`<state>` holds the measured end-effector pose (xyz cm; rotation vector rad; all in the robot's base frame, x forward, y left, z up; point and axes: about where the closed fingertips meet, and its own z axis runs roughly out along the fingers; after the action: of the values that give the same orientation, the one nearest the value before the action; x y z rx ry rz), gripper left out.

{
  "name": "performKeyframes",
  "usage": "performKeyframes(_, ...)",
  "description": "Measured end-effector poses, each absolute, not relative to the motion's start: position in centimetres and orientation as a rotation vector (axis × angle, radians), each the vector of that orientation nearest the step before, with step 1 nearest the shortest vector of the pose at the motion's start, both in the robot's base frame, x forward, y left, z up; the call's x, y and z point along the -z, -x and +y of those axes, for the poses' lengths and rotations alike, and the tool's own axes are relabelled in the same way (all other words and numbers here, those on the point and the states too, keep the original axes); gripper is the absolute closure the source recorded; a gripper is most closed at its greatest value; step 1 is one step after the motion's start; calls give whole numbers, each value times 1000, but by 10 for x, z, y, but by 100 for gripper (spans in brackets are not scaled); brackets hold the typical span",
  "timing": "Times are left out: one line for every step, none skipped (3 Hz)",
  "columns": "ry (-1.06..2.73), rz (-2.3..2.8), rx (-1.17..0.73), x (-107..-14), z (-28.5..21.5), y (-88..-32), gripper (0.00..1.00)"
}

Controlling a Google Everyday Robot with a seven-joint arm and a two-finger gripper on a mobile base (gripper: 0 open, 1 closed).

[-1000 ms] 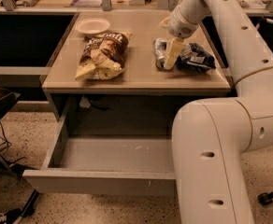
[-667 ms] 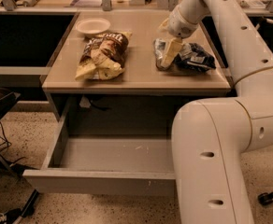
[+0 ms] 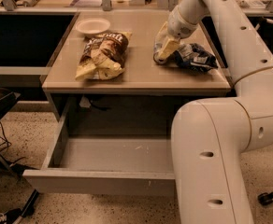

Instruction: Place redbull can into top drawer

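Gripper (image 3: 165, 49) is down on the table (image 3: 141, 77) beside the blue chip bag (image 3: 195, 57), over the mostly hidden redbull can (image 3: 157, 55); grip state cannot tell. Top drawer (image 3: 99, 181) is pulled open below. Print on the brown chip bag (image 3: 103, 55) is unreadable.

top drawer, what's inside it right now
The open top drawer shows only bare grey floor; its right part is hidden behind the robot arm. The gripper is over the table, beside the blue chip bag.
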<state>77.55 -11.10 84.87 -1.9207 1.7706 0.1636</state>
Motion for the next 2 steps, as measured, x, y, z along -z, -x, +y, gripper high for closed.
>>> performKeyframes(1921, 1771, -163, -849, -111, -776, 89)
performKeyframes(1916, 1770, -65, -872, -105, -782, 100)
